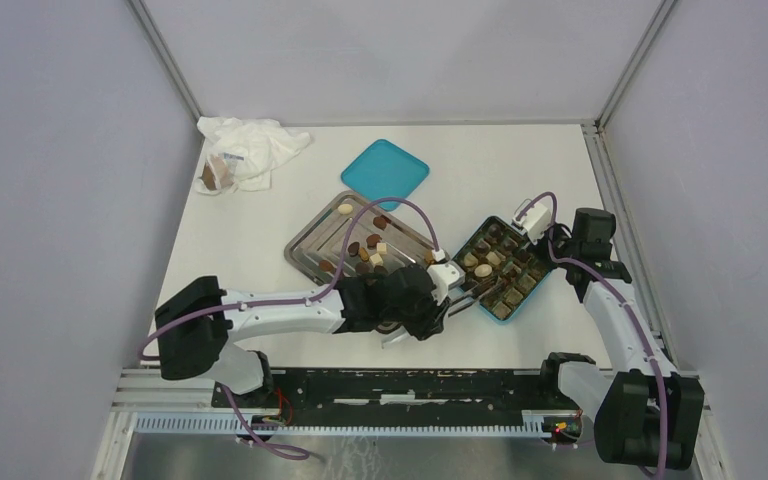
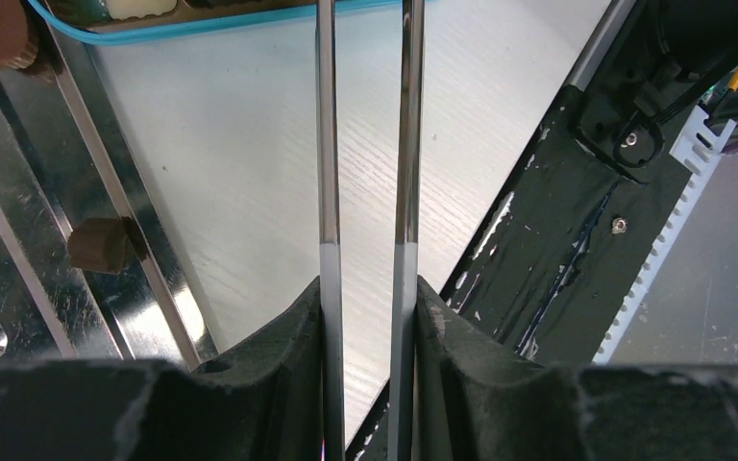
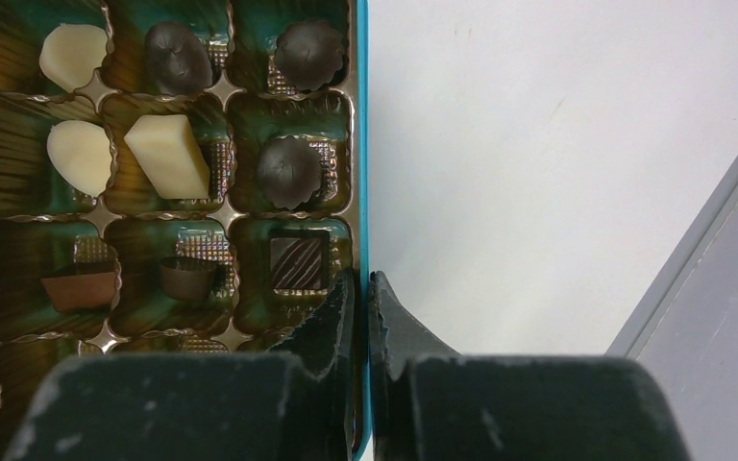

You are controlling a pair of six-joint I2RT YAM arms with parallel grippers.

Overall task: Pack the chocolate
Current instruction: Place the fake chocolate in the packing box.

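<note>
Brown, dark and cream-white chocolate (image 1: 370, 250) lies in two places. One part is loose on the steel tray (image 1: 310, 250) in the middle of the table (image 1: 480, 170). The other part sits one piece to a compartment in the teal box (image 1: 505, 312) just to the right of the tray. The right wrist view shows white pieces, dark round pieces and a dark square in the brown compartments, while a few compartments in that view have nothing in them. The right gripper (image 3: 360, 288) is on the far side of the box, and its two fingers are pressed together on the thin teal wall (image 3: 361, 144). The left gripper (image 2: 367, 288) is between the tray and the box, above the white table. Its fingers are clamped on metal tweezers (image 2: 327, 144), whose two blades stay apart and point to the near edge of the box. Their tips run out of the wrist view, so I cannot tell if they carry a piece. In that view brown pieces lie on the tray well to the left of the blades. Farther back there is a teal lid (image 1: 385, 172), flat on the table. In the far left corner is a white plastic bag (image 1: 255, 145) with a brown lump (image 1: 212, 176).
</note>
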